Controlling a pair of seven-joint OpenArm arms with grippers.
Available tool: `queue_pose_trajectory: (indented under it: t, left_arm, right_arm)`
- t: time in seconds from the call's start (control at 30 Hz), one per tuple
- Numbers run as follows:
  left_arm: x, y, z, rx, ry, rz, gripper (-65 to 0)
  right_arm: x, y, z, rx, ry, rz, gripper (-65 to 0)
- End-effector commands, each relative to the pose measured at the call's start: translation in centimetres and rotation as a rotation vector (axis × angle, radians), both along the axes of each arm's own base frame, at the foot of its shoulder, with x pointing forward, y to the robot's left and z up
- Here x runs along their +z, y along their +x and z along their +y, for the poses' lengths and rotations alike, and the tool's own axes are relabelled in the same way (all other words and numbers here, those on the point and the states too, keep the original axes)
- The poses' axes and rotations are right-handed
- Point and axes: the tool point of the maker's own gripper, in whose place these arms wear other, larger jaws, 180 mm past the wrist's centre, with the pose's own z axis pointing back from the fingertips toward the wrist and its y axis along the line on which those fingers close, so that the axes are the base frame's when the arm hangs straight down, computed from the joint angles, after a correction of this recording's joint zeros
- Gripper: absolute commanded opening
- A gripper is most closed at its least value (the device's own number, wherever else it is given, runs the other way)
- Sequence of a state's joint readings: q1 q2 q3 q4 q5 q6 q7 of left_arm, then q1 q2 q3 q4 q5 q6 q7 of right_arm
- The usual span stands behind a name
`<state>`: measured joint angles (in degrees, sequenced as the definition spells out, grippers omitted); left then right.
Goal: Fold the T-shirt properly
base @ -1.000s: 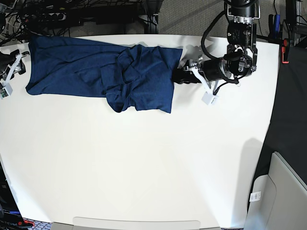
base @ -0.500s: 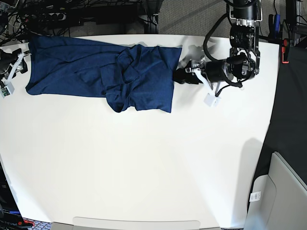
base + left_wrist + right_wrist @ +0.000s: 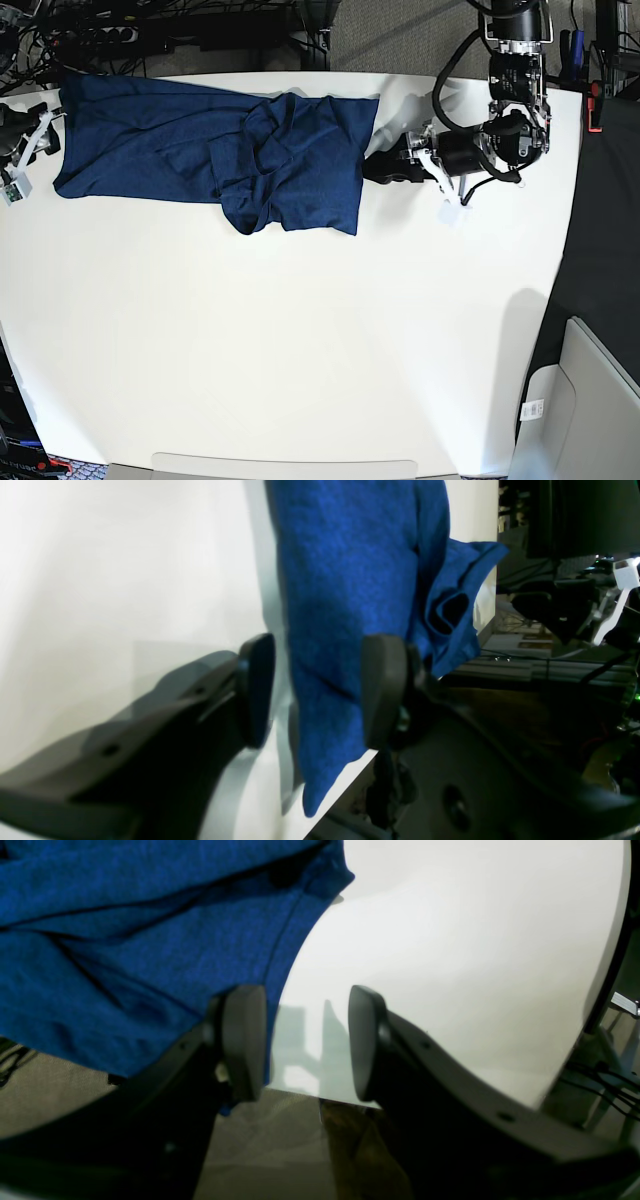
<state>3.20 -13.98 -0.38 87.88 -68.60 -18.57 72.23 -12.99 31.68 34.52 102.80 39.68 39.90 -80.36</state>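
Item: shirt (image 3: 210,150) part-folded; my left gripper (image 3: 385,170) released beside its edge, right gripper (image 3: 300,1045) apparently empty; next, regrasp corners.

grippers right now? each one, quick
left gripper: open, holding nothing, above the shirt's edge
right gripper: open, holding nothing, beside the shirt's edge

Looks like a robotics lab, not anyone's home. There's a big plain white table (image 3: 300,340) filling the frame, a mess of black cables (image 3: 60,30) and a power strip (image 3: 105,33) along the upper left on grey carpet (image 3: 400,35), plus dark equipment racks off the right edge.
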Motion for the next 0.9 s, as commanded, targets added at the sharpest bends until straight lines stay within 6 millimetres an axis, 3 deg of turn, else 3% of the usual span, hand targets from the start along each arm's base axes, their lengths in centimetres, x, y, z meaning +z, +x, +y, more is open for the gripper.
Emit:
queue_pose_trajectory:
  t: [0.0, 0.33, 0.57, 0.87]
  left_arm:
    - [1.0, 0.3, -0.2, -0.016, -0.026, -0.016, -34.9]
    - [0.1, 0.1, 0.2, -0.026, 0.032, -0.006, -34.6]
    - [-1.3, -1.4, -2.4, -0.132, 0.098, 0.008, -34.7]
    - [-0.7, -1.2, -2.9, -0.130, 0.083, -0.014, -36.1]
  right_arm:
    - [1.1, 0.6, -0.4, 0.013, -0.022, -0.028, -39.8]
    - [1.4, 1.1, -0.4, 0.012, -0.019, -0.044, -39.8]
    - [1.4, 1.1, -0.4, 0.012, -0.019, -0.044, -39.8]
    - [1.3, 1.1, -0.2, 0.011, -0.015, -0.044, -39.8]
